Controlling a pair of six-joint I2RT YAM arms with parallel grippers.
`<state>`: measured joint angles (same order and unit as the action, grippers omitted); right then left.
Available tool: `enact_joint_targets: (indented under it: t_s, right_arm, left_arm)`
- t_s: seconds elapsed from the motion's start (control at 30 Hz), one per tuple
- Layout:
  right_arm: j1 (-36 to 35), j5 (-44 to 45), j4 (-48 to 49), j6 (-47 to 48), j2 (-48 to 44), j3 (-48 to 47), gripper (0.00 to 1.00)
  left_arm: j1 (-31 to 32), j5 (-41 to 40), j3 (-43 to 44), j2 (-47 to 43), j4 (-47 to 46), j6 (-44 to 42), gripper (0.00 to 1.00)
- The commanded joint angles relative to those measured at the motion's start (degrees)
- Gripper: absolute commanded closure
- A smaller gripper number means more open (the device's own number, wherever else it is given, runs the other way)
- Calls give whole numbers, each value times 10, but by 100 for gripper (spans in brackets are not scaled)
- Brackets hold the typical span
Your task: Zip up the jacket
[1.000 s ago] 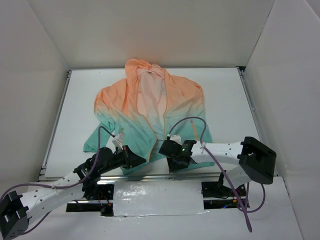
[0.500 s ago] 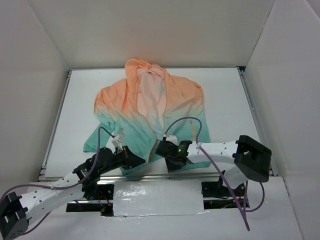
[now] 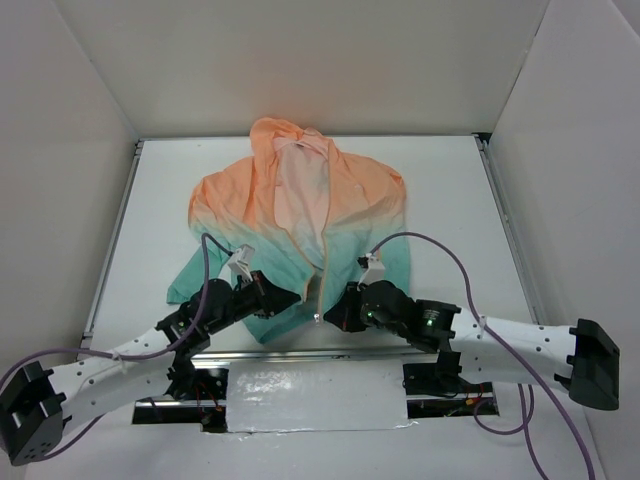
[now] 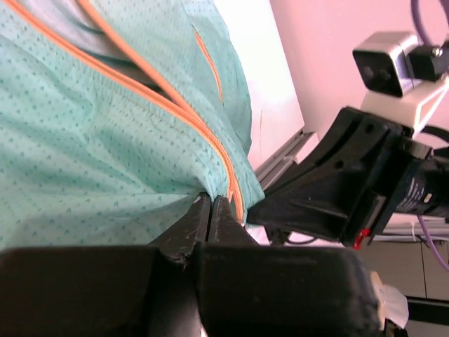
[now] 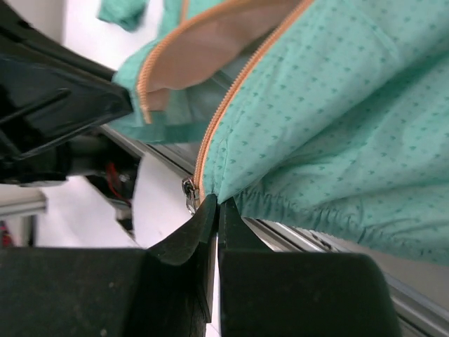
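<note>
Top external view: the jacket (image 3: 300, 215) lies flat on the white table (image 3: 450, 190), hood far from the fingers and teal hem at the near edge, where both grippers meet it; the front stands open beyond the fingertips, showing pale lining (image 3: 305, 200); the left gripper (image 3: 288, 298) is pinched shut on the hem of the panel on its own side, just left of the opening; the right gripper (image 3: 332, 314) is pinched shut on the hem of the other panel, just right of it; the two sets of fingertips sit near each other but apart, with the open front between them. Left wrist view: the left fingers (image 4: 188, 228) press together on teal fabric; the orange zipper tape (image 4: 210, 137) runs down and ends just right of the fingertips. Right wrist view: the right fingers (image 5: 235, 228) clamp the gathered hem at the foot of that panel's tape; a small metal slider (image 5: 189, 194) hangs just left of the fingertips; whether it touches them I cannot tell.
</note>
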<state>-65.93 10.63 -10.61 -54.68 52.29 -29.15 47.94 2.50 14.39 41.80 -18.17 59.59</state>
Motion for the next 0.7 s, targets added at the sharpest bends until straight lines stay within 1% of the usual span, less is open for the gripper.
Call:
enact_joint_targets:
  t_s: [0.0,0.03,0.07,0.13,0.23,0.37,0.5,0.67]
  right_arm:
    - [3,12,115,-17,-21,33,100]
    - [3,12,135,-12,-30,51,100]
    - [3,14,158,-15,-47,59,100]
    - [4,29,175,-19,-68,83,100]
    - [4,50,187,-22,-101,98,100]
    - [4,56,236,-4,-128,121,100]
    - [4,71,248,6,-127,123,100]
    - [5,67,278,11,-112,124,100]
  left_arm:
    - [3,-22,13,24,-105,-13,100]
    - [3,-22,11,35,-144,-14,100]
    - [4,-40,9,39,-160,-14,100]
    - [6,-44,8,49,-195,-18,100]
    - [8,-58,6,52,-208,-17,100]
    - [10,-52,-7,57,-244,0,100]
    - [14,-48,-15,65,-254,16,100]
    - [20,-47,-20,68,-253,24,100]
